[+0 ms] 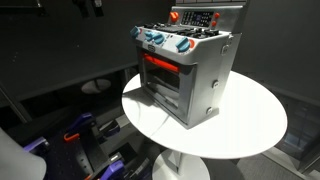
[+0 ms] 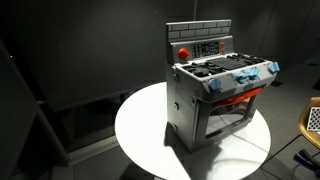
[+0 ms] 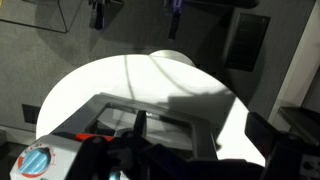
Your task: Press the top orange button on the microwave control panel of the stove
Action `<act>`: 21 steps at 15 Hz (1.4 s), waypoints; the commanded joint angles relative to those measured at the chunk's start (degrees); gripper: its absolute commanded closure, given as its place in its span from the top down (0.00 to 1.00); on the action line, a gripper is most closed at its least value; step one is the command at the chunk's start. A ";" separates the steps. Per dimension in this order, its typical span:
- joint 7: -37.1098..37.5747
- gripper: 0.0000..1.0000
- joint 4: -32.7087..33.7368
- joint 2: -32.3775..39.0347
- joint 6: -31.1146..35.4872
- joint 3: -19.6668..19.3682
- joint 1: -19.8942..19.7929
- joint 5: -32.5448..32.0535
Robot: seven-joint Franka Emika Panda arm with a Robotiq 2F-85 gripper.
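Observation:
The silver-grey stove (image 1: 190,80) stands on a white round table in both exterior views (image 2: 200,105). It has blue-white knobs along the front and a red-orange oven handle. The microwave control panel (image 1: 200,18) stands upright at the stove's back; it also shows in an exterior view (image 2: 205,47) with a dark strip, tiny orange-red buttons and a larger round red button on its left. The gripper shows only its fingertips at the top left edge of one exterior view. In the wrist view it is only dark shapes at the bottom edge (image 3: 200,165), above the stove top, with one knob (image 3: 35,160) at lower left. The panel is out of the wrist view.
The white round table (image 1: 250,125) extends around the stove, also seen in an exterior view (image 2: 140,130) and the wrist view (image 3: 130,80). Cables and dark gear (image 1: 90,135) lie on the floor beside it. Dark walls close the background.

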 commanded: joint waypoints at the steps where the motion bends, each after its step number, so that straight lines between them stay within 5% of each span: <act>1: 3.10 1.00 4.21 2.61 3.64 -0.82 -2.82 -2.42; 14: 17.84 1.00 18.99 17.47 15.72 -1.80 -15.36 -13.95; 21: 28.08 1.00 25.38 26.48 15.96 -5.33 -16.90 -23.42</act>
